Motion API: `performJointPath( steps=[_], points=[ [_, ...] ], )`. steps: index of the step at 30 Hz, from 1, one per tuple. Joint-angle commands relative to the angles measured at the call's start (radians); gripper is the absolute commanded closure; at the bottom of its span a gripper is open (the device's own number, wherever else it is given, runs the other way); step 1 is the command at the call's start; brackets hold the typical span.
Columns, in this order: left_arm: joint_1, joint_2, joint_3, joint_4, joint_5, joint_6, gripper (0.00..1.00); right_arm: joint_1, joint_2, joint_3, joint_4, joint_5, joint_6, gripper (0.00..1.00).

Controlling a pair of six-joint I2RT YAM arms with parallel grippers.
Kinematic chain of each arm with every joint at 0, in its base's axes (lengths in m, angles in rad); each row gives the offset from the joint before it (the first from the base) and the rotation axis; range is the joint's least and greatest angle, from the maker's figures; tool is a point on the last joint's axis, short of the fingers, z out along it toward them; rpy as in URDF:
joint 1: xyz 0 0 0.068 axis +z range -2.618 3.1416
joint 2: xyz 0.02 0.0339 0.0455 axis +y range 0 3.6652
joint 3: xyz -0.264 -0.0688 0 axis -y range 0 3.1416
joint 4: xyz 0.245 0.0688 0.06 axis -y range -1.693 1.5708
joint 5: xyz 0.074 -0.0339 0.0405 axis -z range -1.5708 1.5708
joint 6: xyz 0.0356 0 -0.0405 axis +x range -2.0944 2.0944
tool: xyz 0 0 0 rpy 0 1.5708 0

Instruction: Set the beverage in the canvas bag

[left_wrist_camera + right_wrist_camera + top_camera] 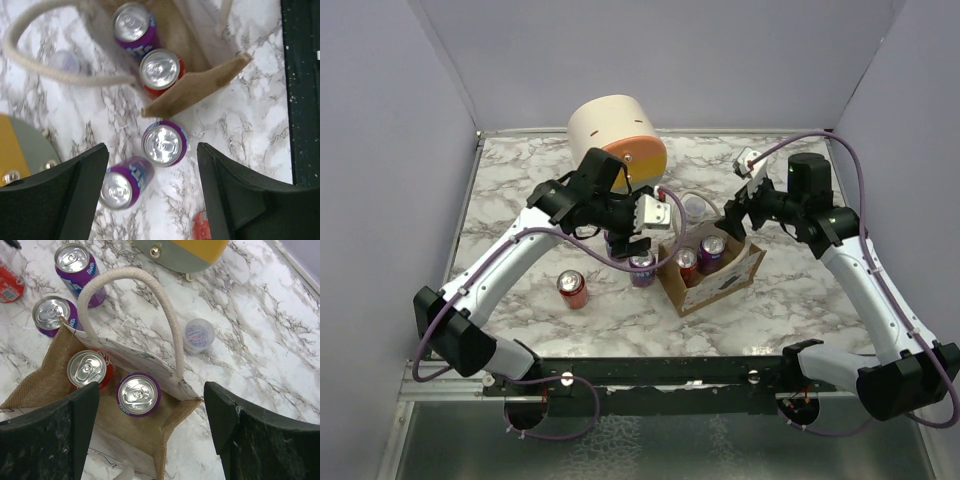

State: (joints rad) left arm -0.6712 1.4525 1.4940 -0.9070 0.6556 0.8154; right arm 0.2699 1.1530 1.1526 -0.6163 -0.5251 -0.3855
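The tan canvas bag [735,278] stands open at centre right, with a red can [687,260] and a purple can [712,248] inside. Outside it stand a purple can [642,266] by its left corner and a red can [572,288] further left. My left gripper [645,222] is open and empty above the loose purple can [164,144]; a second purple can [122,182] stands beside it. My right gripper [735,215] is open and empty above the bag's mouth [45,385], over the purple can inside [138,394]. The rope handle [170,325] arches up.
A big cream cylinder with an orange-yellow face [617,135] lies at the back centre. A small clear lidded cup [695,207] sits behind the bag. Grey walls enclose the marble table [520,180] on three sides. A black rail [650,370] runs along the near edge.
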Motion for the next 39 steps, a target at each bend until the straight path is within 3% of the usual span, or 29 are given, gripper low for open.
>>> performJointPath(
  steps=[1,4,9,26,39],
  points=[
    [0.087,-0.084,-0.095,0.110,-0.038,-0.125,0.22,-0.026,-0.024,0.030,-0.010,-0.055,0.014,0.16],
    [0.135,-0.117,-0.160,0.139,-0.020,-0.138,0.12,-0.033,-0.025,0.021,-0.010,-0.039,0.014,0.15],
    [0.163,-0.131,-0.230,0.163,0.002,-0.128,0.06,-0.053,-0.041,0.013,-0.011,-0.040,0.019,0.15],
    [0.136,0.043,-0.208,0.123,0.004,0.111,0.05,-0.112,-0.101,-0.057,0.010,-0.088,0.025,0.14],
    [0.082,0.151,-0.191,0.102,-0.022,0.170,0.05,-0.132,-0.097,-0.072,0.023,-0.111,0.028,0.14]
  ],
)
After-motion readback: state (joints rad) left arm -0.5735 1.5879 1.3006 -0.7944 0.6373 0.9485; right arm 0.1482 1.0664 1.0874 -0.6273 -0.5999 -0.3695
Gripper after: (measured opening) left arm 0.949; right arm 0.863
